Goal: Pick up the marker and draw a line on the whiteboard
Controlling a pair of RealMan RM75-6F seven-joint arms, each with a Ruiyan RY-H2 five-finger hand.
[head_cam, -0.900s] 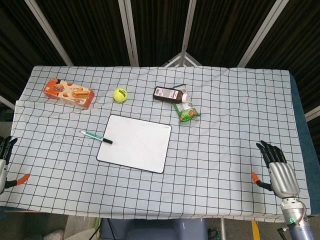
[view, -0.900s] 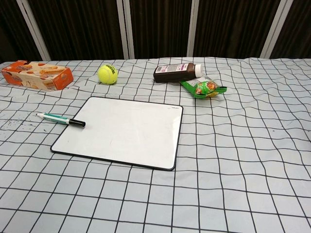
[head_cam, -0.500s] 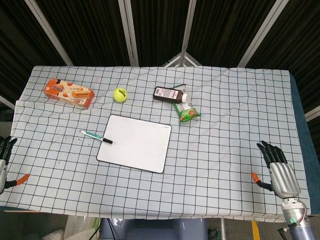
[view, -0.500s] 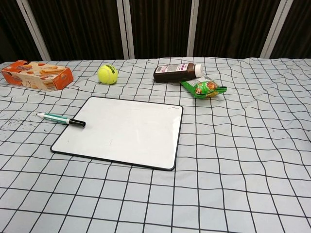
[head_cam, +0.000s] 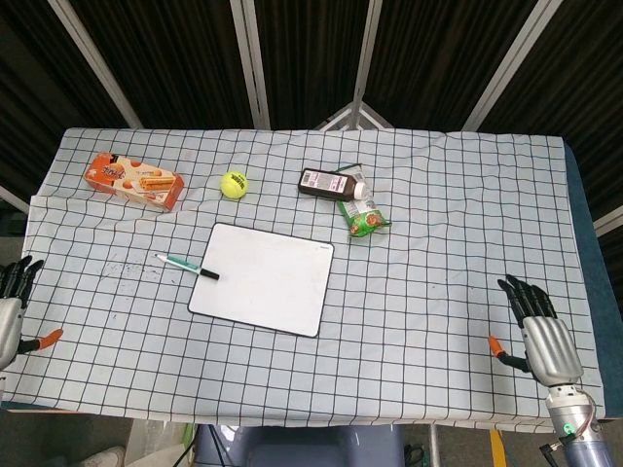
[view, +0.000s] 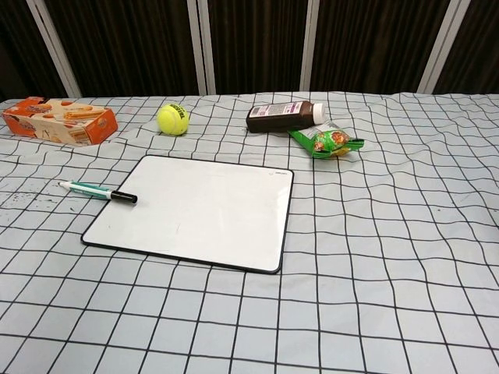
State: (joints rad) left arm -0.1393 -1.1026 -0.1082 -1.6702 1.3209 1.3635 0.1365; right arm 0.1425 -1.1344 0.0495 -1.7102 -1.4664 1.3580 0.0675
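While marker (head_cam: 187, 265) overlaps whiteboard (head_cam: 263, 279) edge, both hands flank the table.

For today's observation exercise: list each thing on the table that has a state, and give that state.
Green-barrelled marker: uncapped, lying flat, black end on the whiteboard's edge.
White rectangular whiteboard: flat, unmarked.
Brown plastic bottle: on its side, capped.
Orange cardboard box: lying flat.
Left hand: open.
Right hand: open.
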